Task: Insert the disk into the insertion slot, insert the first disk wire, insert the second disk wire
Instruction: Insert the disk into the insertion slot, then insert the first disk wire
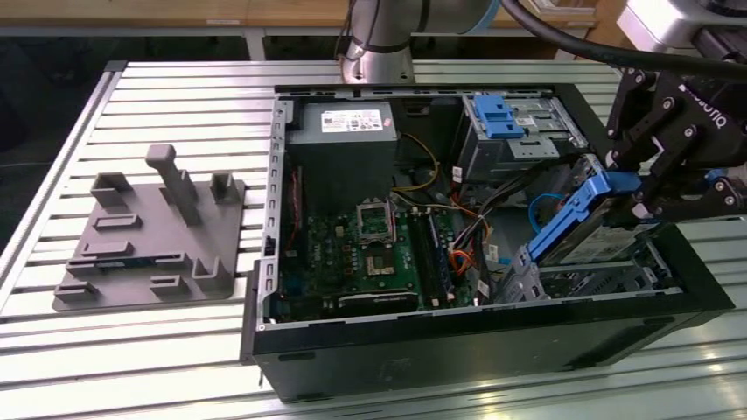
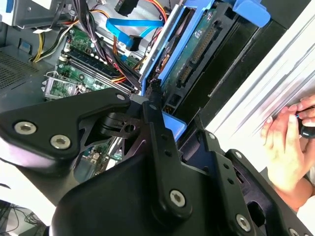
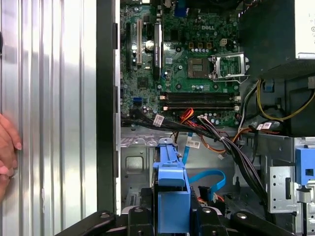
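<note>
The disk (image 1: 597, 242), silver in a bright blue caddy, stands tilted at the exterior view's right end of the open computer case. Its lower end rests in the insertion slot (image 1: 613, 278), a grey perforated cage, and its upper end sticks up out of it. My gripper (image 1: 621, 188) is shut on the caddy's raised end. In the first wrist view the black fingers (image 3: 142, 216) flank the blue caddy (image 3: 170, 184). The second wrist view shows the disk's green underside (image 2: 197, 49) past my gripper (image 2: 172, 118). A loose blue flat cable (image 3: 207, 179) lies beside the cage.
A taller grey bay with a blue latch (image 1: 499, 118) stands behind the cage. The motherboard (image 1: 373, 249) and wire bundles (image 3: 231, 145) fill the case's middle. A grey fixture plate (image 1: 152, 236) lies on the slatted table. A person's hand (image 2: 285, 142) rests on the table beside the case.
</note>
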Available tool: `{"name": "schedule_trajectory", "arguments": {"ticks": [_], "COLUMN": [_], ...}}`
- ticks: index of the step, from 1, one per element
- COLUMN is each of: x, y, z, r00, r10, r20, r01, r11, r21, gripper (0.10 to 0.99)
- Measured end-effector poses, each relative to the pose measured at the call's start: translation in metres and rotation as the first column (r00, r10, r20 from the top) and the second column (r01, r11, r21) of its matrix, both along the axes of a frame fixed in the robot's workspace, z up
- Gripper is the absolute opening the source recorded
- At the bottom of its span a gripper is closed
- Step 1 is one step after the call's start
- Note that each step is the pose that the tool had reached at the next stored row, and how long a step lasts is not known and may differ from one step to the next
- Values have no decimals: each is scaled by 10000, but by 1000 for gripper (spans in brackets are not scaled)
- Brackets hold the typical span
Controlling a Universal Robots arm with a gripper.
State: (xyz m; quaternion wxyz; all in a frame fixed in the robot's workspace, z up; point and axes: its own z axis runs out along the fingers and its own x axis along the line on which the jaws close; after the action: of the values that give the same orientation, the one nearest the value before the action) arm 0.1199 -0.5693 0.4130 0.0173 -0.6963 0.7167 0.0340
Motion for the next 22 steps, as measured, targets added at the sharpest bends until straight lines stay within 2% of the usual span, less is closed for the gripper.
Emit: {"name": "schedule_trajectory", "arguments": {"ticks": [3,5,6,7,8,9,22], "x": [0,0,0,0,0,0,0], "y": [0,0,0,0,0,0,0], "z": [0,-2,-2,-3,-3,-3,-7], "r00": [10000,10000,10000,10000,10000,10000,10000], "r10": [0,0,0,0,0,0,0], "r20": [0,0,0,0,0,0,0], "r01": [0,0,0,0,0,0,0], "r11": [10000,10000,10000,10000,10000,10000,10000], "r21": [-3,1,0,2,2,1,0], "gripper": [373,490,490,549,549,616,616]}}
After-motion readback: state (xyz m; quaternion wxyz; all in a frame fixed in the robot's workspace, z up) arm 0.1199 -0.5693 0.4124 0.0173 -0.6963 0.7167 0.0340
